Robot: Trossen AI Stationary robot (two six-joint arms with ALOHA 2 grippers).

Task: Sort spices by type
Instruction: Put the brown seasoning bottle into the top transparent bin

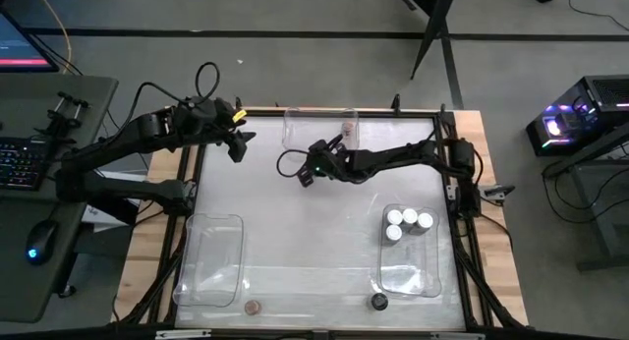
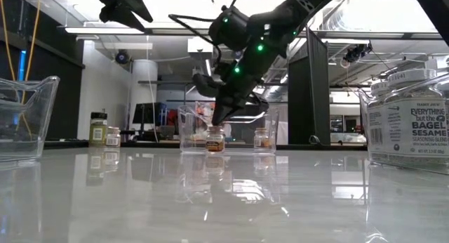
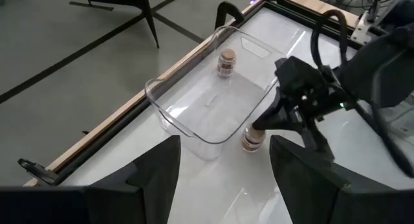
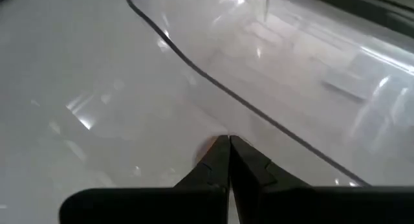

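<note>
Clear bin (image 3: 194, 123) rim beside tan-lidded jar (image 3: 251, 139), right tool (image 3: 268, 120) pinched closed atop it, left tool (image 1: 237, 143) wide, well apart.

Closed right end effector (image 4: 229, 160) beside clear bin rim (image 4: 194, 68) on white tabletop (image 4: 77, 75)

You're looking at a robotics lab; the white surface (image 1: 314, 222) sits in a wood-edged frame on a grey floor; beside it you have a desk with a keyboard (image 1: 22, 166) and mouse (image 1: 36, 252), a glowing computer tower (image 1: 575, 119), and ceiling strip lights (image 2: 126, 30).
</note>
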